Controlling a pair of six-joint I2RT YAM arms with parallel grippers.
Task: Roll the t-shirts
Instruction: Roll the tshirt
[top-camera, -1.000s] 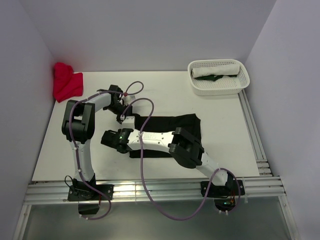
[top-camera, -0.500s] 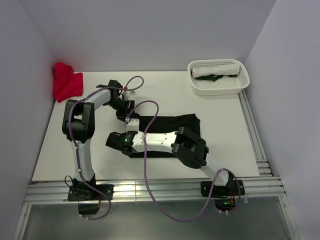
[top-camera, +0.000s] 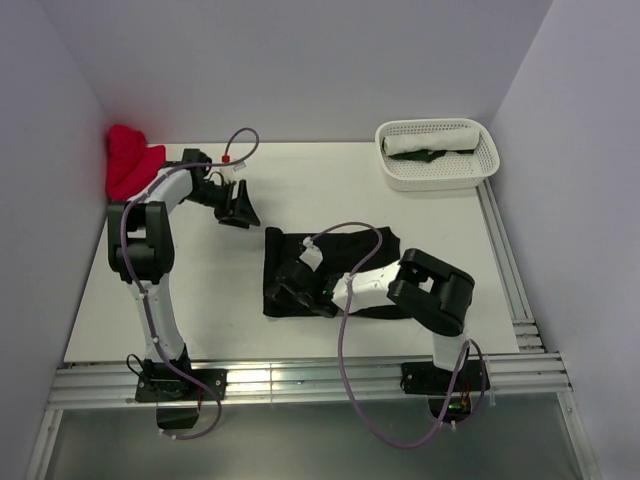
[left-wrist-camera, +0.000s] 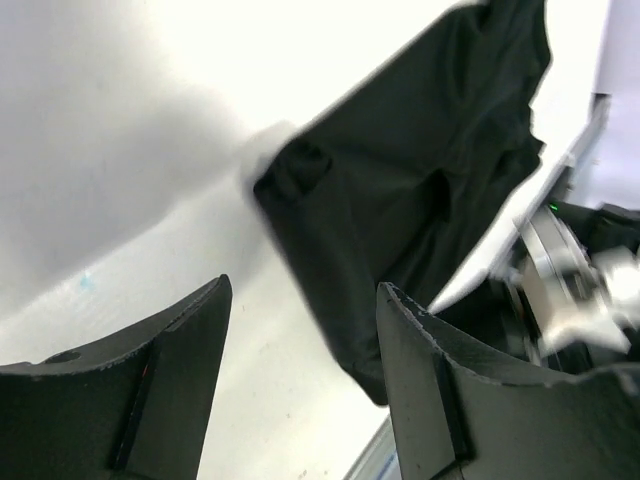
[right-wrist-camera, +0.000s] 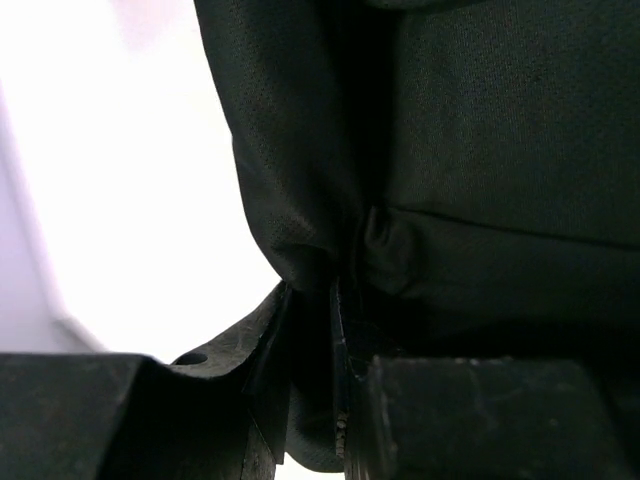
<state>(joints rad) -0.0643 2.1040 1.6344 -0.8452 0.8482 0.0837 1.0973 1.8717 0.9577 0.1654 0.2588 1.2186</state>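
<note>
Your right pincer (right-wrist-camera: 335, 300) is pinching the black t-shirt (top-camera: 287, 255) at its edge. Your left pincer (top-camera: 242, 215) is gaping wide above the desk (top-camera: 330, 185)

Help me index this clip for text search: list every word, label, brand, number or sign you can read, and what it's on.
None: no readable text in any view.
The black t-shirt, the red t-shirt and the white basket show no print, label or logo.
Any marking on the arms is too small to read.

Tbl (top-camera: 330, 190): blk tee (top-camera: 283, 255), red tee (top-camera: 130, 160), wht basket (top-camera: 440, 182).
</note>
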